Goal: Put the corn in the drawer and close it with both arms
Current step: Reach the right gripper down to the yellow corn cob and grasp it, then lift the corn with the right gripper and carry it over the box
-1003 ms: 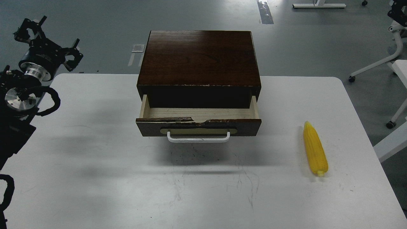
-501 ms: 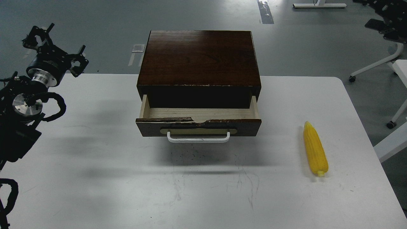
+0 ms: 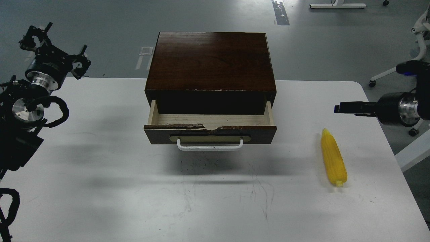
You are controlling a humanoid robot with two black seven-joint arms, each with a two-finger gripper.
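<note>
The left tool (image 3: 53, 45) hangs over the table's (image 3: 100, 188) far left corner, fingers spread and empty. The right tool (image 3: 342, 108) reaches in from the right, seen edge-on, so I cannot tell its state; it holds nothing. Just below it the corn (image 3: 333, 157) lies lengthwise on the table, well apart from the cabinet (image 3: 211, 60). The drawer (image 3: 210, 129) stands pulled out; the pale wood showing inside is bare.

A white table (image 3: 100, 188) with rounded corners carries faint dark scuffs and scratches near its middle. Beyond it lies a grey floor (image 3: 100, 27) with a pale tape patch (image 3: 145, 50), and white wheeled furniture legs (image 3: 393, 72) stand at the right.
</note>
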